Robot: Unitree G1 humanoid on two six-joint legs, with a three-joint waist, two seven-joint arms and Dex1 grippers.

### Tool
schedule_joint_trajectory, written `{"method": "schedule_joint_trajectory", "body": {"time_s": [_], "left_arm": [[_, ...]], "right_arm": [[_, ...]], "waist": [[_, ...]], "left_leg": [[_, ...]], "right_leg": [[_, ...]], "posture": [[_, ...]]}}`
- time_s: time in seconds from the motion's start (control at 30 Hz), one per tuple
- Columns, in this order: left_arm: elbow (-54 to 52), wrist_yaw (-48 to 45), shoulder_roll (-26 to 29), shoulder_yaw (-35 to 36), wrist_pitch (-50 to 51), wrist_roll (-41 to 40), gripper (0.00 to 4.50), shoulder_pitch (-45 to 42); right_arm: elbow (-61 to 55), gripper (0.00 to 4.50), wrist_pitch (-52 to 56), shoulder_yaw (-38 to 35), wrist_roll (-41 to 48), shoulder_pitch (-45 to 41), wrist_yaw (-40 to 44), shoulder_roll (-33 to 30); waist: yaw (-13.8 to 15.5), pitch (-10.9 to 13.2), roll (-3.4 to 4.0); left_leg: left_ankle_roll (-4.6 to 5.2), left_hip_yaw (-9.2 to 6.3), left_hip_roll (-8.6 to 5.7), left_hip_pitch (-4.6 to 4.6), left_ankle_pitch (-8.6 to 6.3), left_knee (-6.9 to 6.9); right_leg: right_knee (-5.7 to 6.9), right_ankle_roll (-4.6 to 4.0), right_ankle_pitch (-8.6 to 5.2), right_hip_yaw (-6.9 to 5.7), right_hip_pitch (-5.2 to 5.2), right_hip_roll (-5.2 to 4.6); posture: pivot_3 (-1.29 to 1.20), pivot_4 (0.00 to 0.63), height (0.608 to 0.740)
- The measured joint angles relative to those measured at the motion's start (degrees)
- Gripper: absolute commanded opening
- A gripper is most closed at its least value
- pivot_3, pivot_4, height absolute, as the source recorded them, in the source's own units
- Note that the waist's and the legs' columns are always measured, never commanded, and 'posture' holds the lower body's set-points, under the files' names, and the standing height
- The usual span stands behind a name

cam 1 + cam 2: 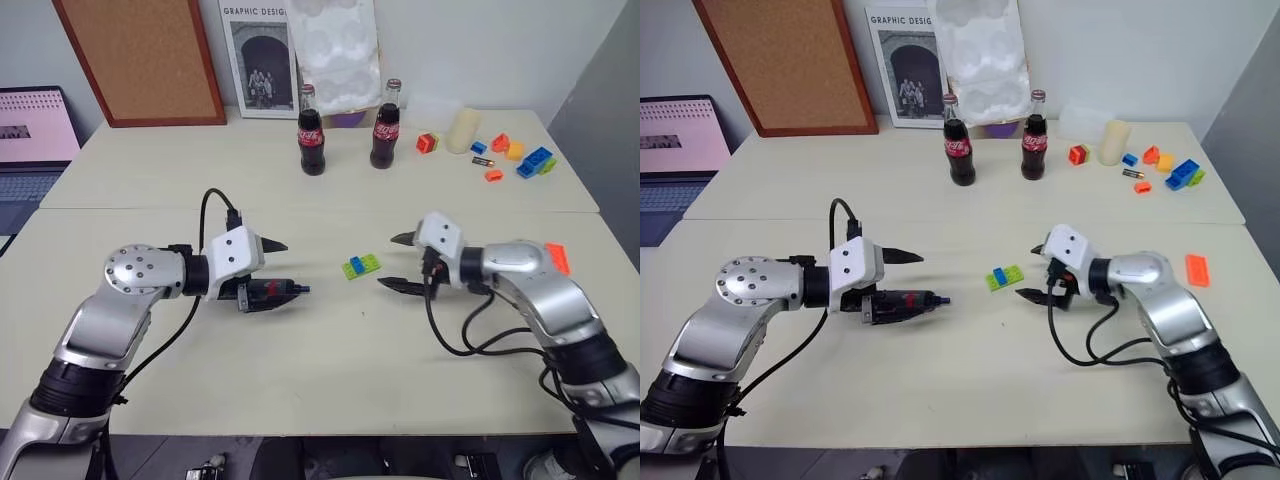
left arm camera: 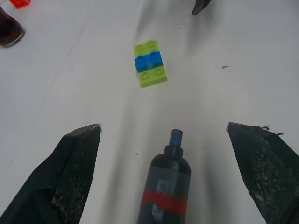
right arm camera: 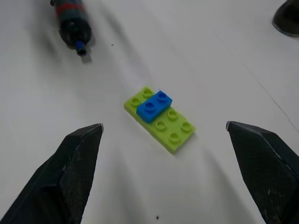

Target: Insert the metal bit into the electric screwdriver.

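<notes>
Left claw (image 2: 163,128) straddles electric screwdriver (image 2: 164,186).

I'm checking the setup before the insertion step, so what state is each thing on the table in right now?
electric screwdriver: lying on the table between the left gripper's fingers, ungripped.
left gripper: open.
right gripper: open, empty.
green and blue brick: flat on the table between the grippers.
two cola bottles: upright, capped.

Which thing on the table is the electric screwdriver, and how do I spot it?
Look at the near half of the pale table, between the left gripper's open fingers. The electric screwdriver lies flat there, pointing at the green and blue brick. It is a slim black pen shape with a red band and bluish tip.
</notes>
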Motion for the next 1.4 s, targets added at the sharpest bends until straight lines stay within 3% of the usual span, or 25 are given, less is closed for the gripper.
{"method": "schedule_joint_trajectory", "body": {"time_s": [0.27,0.5,0.6,0.77,1.0,1.23,1.4], "left_arm": [[-1.7,0.3,0.7,0.8,-0.2,0.0,4.5,1.6],[-1.4,-0.6,0.4,0.2,-0.7,0.0,4.5,-0.3],[-1.3,-1.0,0.2,-0.7,-1.2,0.0,4.5,-1.6],[-1.3,-1.1,-0.3,-1.6,-1.1,0.0,4.5,-2.2],[-1.4,-1.2,-0.8,-2.5,-0.8,0.0,4.5,-3.0],[-2.2,-1.0,-3.7,-3.5,0.9,-1.7,4.5,-4.8],[-4.9,-0.1,-10.2,-5.7,3.7,-4.3,4.5,-8.9]], "right_arm": [[17.7,4.44,-8.7,4.0,-3.3,-6.7,3.0,8.6],[32.1,4.44,-12.8,4.6,-5.5,-14.0,6.4,12.3],[34.2,3.94,-12.0,5.0,-5.9,-15.4,10.2,12.3],[34.0,2.62,-11.5,5.5,-7.0,-15.0,12.3,11.5],[29.4,1.04,-10.2,4.4,-7.0,-12.2,12.2,10.3],[11.8,0.98,-2.1,-0.9,-3.8,-2.7,10.9,5.1],[-12.5,0.97,10.5,-15.1,0.4,11.7,0.9,0.6]], "waist": [[-0.1,0.0,0.04],[0.0,0.0,0.05],[0.0,0.0,0.05],[-0.1,0.0,0.07],[0.0,0.0,0.07],[0.3,0.0,0.09],[1.4,0.0,0.09]], "left_leg": [[0.0,0.0,0.01,0.02,0.0,-0.04],[0.0,-0.01,0.02,0.05,0.0,-0.04],[0.0,-0.02,0.02,0.08,0.0,-0.05],[0.0,-0.02,0.02,0.08,0.0,-0.05],[0.0,-0.03,0.02,0.07,0.0,-0.03],[0.0,-0.09,0.01,-0.02,0.0,-0.02],[0.0,-0.14,-0.05,-0.07,0.0,0.01]], "right_leg": [[0.09,-0.04,-0.01,-0.01,-0.03,0.02],[0.11,-0.04,-0.01,-0.02,-0.01,0.03],[0.13,-0.05,-0.01,-0.03,-0.01,0.03],[0.16,-0.05,-0.01,-0.03,-0.01,0.03],[0.16,-0.04,-0.01,-0.03,-0.01,0.03],[0.14,-0.03,-0.01,-0.08,-0.02,0.02],[0.11,-0.01,-0.02,-0.11,0.01,0.0]], "posture": [[0.0,0.15,0.74],[0.0,0.15,0.74],[0.0,0.15,0.74],[0.0,0.15,0.74],[0.0,0.15,0.74],[0.0,0.15,0.74],[0.0,0.15,0.74]]}}
